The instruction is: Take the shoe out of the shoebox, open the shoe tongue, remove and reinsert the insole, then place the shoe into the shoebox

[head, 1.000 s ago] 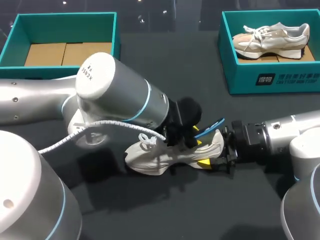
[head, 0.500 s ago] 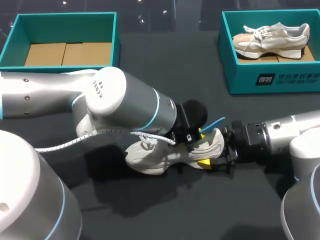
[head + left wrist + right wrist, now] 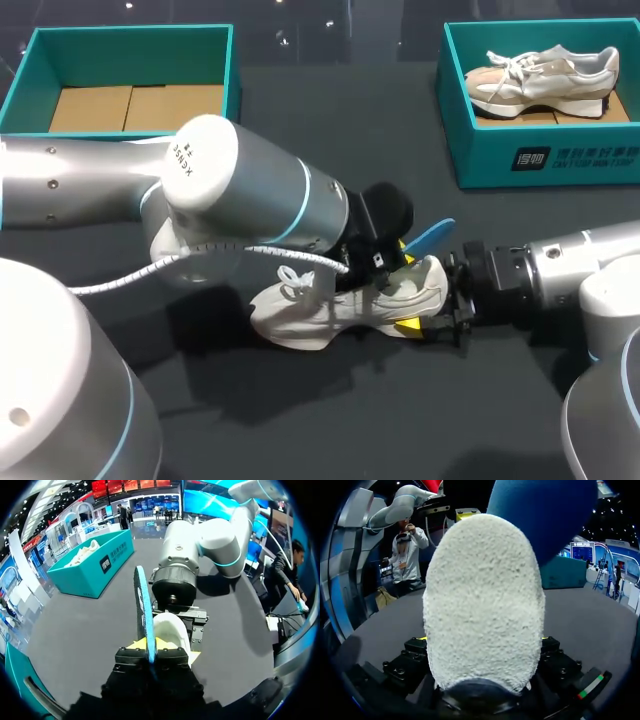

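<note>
A white shoe (image 3: 320, 310) stands upright on the dark table in the head view. My right gripper (image 3: 430, 298) is shut on its heel (image 3: 482, 600), a finger on each side. A blue insole (image 3: 430, 237) sticks up out of the shoe's opening. My left gripper (image 3: 393, 262) comes in from above the shoe. It is shut on the insole (image 3: 144, 610), which stands edge-on between its fingers (image 3: 151, 654). Ahead of the left gripper I see the white heel (image 3: 172, 632) and my right arm's wrist (image 3: 175, 585). In the right wrist view the insole (image 3: 545, 515) rises beyond the heel.
A teal shoebox (image 3: 120, 35) with a bare cardboard floor stands at the back left. A second teal shoebox (image 3: 540, 155) at the back right holds another white shoe (image 3: 545, 75). My left arm's thick links cover the table's middle left.
My left gripper has shut on the blue insole and drawn it up, so it now stands steeper and higher out of the shoe. The right gripper and the shoe have kept still.
</note>
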`<state>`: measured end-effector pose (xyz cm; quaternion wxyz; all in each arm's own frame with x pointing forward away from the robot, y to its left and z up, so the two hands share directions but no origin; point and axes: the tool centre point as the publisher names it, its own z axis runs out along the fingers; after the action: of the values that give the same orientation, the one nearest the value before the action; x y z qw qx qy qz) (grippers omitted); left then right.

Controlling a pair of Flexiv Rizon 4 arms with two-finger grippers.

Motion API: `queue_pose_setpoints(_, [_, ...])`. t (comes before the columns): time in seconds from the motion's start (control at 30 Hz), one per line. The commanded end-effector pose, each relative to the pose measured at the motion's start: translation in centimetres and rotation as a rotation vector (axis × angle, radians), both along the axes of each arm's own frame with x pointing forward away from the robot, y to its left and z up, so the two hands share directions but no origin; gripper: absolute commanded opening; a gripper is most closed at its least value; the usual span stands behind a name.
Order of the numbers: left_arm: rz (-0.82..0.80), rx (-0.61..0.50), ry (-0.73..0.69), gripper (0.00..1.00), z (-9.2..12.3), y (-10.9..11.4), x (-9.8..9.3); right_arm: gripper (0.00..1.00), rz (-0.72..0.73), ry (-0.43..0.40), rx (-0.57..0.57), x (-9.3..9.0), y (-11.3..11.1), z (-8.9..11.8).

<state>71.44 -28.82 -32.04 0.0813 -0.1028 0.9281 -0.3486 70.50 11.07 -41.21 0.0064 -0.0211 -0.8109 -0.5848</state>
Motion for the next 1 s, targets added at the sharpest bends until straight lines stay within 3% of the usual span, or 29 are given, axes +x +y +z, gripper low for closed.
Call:
queue_pose_setpoints(0.03, [-0.006,-0.001,-0.001,0.29,-0.5,0.0,-0.1,0.00,-0.001,0.000,-0.005,-0.1,0.2,0.1])
queue_pose_setpoints(0.13, [-0.008,0.003,0.000,0.36,-0.7,0.1,-0.1,0.00,-0.001,0.000,-0.005,-0.1,0.2,0.1])
queue_pose_setpoints(0.3, [-0.007,0.013,0.003,0.36,-1.3,0.1,0.2,0.00,-0.001,0.000,-0.005,-0.1,0.2,0.1])
queue_pose_setpoints(0.37, [-0.006,0.018,0.002,0.30,-1.5,0.0,0.2,0.00,-0.001,0.000,-0.005,-0.1,0.2,0.1])
queue_pose_setpoints(0.4, [-0.005,0.020,0.002,0.21,-1.6,-0.1,0.2,0.00,-0.001,0.000,-0.005,-0.1,0.2,0.1])
queue_pose_setpoints(0.43, [-0.004,0.022,0.004,0.01,-1.7,-0.1,0.3,0.00,-0.001,0.000,-0.005,-0.1,0.2,0.1])
queue_pose_setpoints(0.57, [-0.006,0.018,0.030,0.00,-1.3,-0.1,0.4,0.00,-0.001,0.000,-0.005,-0.1,0.2,0.1])
queue_pose_setpoints(0.8, [-0.029,-0.010,0.154,0.00,1.5,-0.4,0.4,0.00,-0.001,0.000,-0.005,-0.1,0.2,0.1])
queue_pose_setpoints(1.0, [-0.079,-0.044,0.289,0.00,5.2,-0.7,-0.2,0.00,-0.001,0.000,-0.005,-0.1,0.2,0.1])
